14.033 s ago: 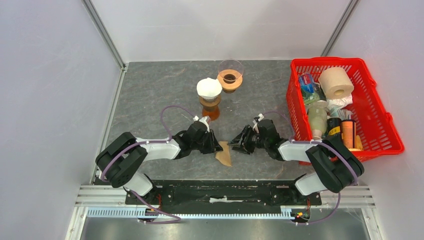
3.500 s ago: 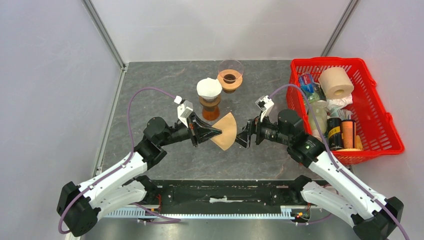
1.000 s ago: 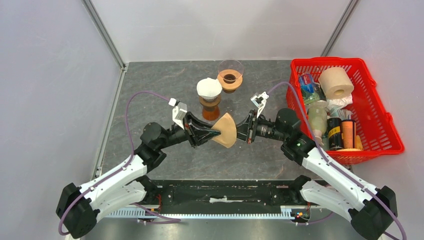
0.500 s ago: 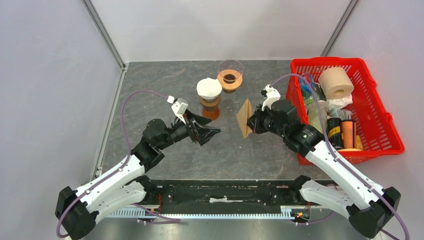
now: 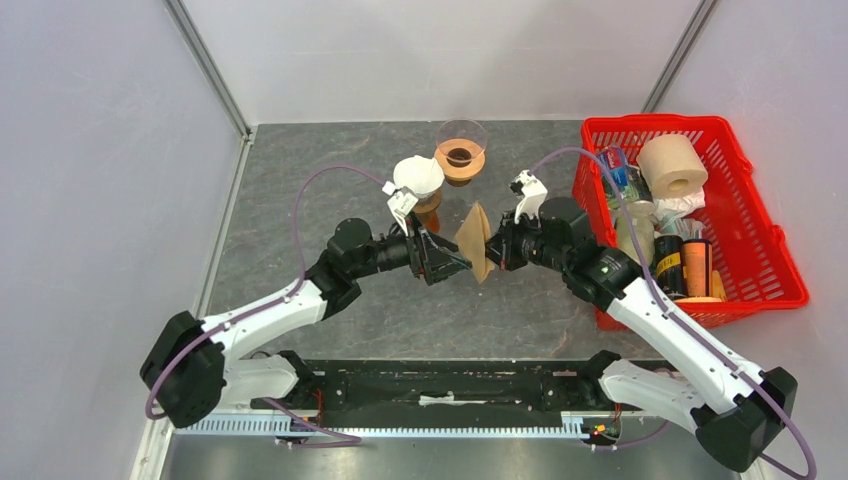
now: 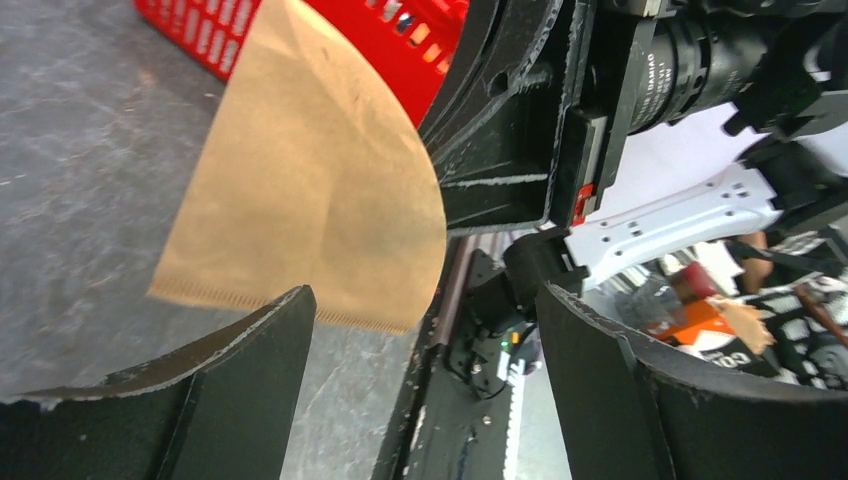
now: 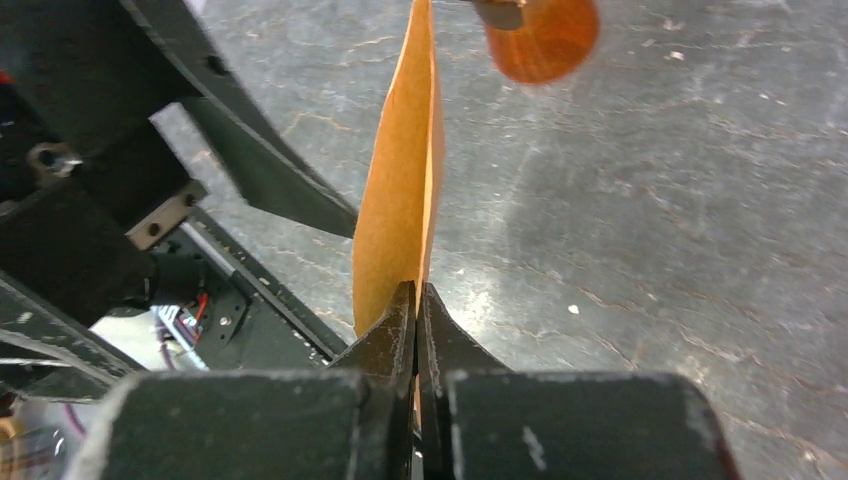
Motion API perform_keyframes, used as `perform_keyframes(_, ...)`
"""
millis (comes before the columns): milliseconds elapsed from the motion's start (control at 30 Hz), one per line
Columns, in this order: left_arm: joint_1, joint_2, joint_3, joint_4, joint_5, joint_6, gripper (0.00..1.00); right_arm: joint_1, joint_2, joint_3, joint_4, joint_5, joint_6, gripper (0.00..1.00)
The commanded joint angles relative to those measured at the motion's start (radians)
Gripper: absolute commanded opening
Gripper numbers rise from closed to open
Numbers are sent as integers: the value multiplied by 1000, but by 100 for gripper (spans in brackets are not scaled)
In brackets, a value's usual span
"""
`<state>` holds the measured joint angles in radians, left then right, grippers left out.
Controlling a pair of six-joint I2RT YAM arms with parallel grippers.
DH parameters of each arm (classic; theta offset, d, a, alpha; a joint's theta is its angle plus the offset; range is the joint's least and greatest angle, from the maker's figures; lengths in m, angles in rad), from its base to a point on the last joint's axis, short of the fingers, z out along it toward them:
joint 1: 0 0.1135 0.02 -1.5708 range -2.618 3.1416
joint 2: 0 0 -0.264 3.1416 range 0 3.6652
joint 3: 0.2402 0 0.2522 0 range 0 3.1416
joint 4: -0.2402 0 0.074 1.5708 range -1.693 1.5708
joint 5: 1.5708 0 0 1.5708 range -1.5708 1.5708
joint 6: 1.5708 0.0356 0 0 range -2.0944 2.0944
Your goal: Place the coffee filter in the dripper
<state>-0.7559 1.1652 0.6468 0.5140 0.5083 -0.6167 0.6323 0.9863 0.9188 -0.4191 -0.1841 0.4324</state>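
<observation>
The brown paper coffee filter hangs edge-up above the table, folded flat, with my right gripper shut on its right edge. In the right wrist view the filter rises straight out of the pinched jaws of that gripper. My left gripper stands open just left of the filter. Its fingers frame the lower edge of the filter without touching it. The empty amber dripper stands at the back of the table.
A second dripper with a white filter sits on an amber stand just left of the empty one, close behind my left wrist. A red basket with a paper roll and bottles fills the right side.
My left gripper opened and let go of the filter, which the right gripper carried off to the right. The open left gripper has since moved right, up to the filter again.
</observation>
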Motion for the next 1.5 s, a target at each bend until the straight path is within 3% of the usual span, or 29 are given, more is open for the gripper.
perform_keyframes(0, -10, 77, 54, 230, 90, -157, 88, 1, 10, -5, 101, -102, -6, 0)
perform_keyframes(300, -35, 116, 94, 163, 55, -132, 89, 1, -4, -32, 178, -207, -4, 0)
perform_keyframes(533, -40, 87, 96, 67, -2, -70, 88, 1, -23, -32, 156, -177, -12, 0)
perform_keyframes(833, -55, 37, 120, -124, -154, 23, 35, 0, -30, -25, 138, -162, -17, 0)
perform_keyframes(1033, -112, 12, 142, -239, -359, 85, 23, 1, -8, -5, 90, -107, -23, 0)
perform_keyframes(1167, -154, 5, 163, -304, -493, 115, 9, 1, 4, 1, 70, -92, -13, 0)
perform_keyframes(1267, -189, 8, 203, -378, -612, 124, 2, 0, 12, 8, 38, -9, 5, 0)
perform_keyframes(1467, -226, 26, 255, -498, -745, 86, 2, 2, 29, 30, -57, 119, 34, 0)
